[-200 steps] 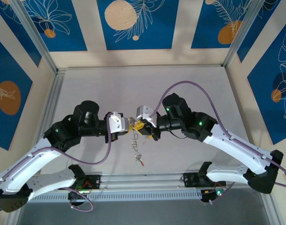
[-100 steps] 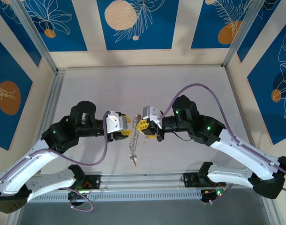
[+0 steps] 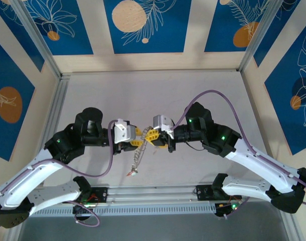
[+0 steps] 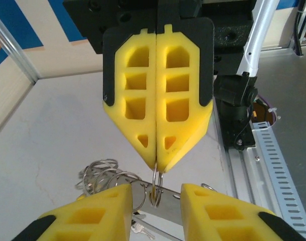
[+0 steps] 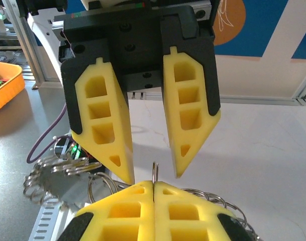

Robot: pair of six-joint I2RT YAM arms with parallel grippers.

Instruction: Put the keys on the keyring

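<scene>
My right gripper (image 4: 157, 168) is shut on a thin metal ring (image 5: 154, 170) that stands edge-up between its tips. From that ring hangs a bunch of more rings (image 4: 98, 173), a flat metal strip (image 4: 170, 203) and a small silver key (image 4: 142, 230). From above, the bunch (image 3: 138, 156) dangles over the table with a red tag (image 3: 132, 173) at its low end. My left gripper (image 4: 154, 193) faces the right one, open, its fingers either side of the ring and strip without touching. I cannot tell which ring is the keyring.
The white table (image 3: 153, 100) stretches away behind the grippers. An aluminium rail (image 3: 153, 193) runs along the near edge between the arm bases. Frame posts (image 3: 40, 37) stand at the back corners. An orange bin (image 5: 5, 83) sits off the table.
My left gripper has opened and let go of the ring. The right arm shifted a little to the right. The hanging bunch's low end swung to the left.
</scene>
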